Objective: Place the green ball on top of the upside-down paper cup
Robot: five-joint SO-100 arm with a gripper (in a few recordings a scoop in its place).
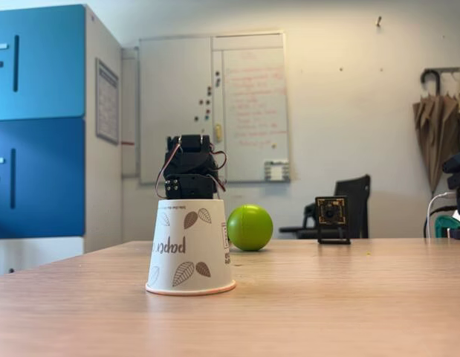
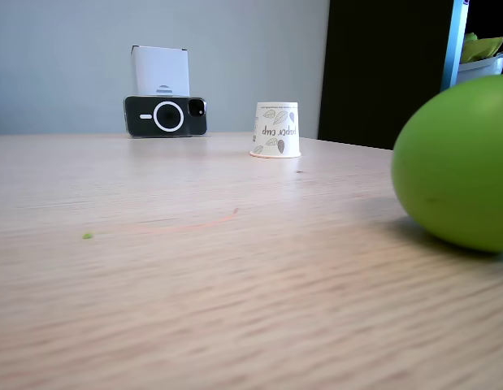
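Note:
The upside-down paper cup (image 1: 189,247) stands on its wide rim near the front of the wooden table, white with brown leaves and inverted lettering. The same paper cup (image 2: 275,129) looks small and distant in the other fixed view. The green ball (image 1: 250,227) rests on the table just behind and to the right of the cup. The green ball (image 2: 456,166) lies very close to the other camera, at that picture's right edge. The black robot arm (image 1: 189,169) sits folded behind the cup, which hides its lower part. I cannot make out its fingers. Nothing sits on the cup.
A small black camera on a stand (image 1: 332,218) is on the table right of the ball. A phone in front of a white box (image 2: 165,114) stands at the far table edge, left of the cup. Bare wooden tabletop (image 2: 194,268) stretches between cup and ball.

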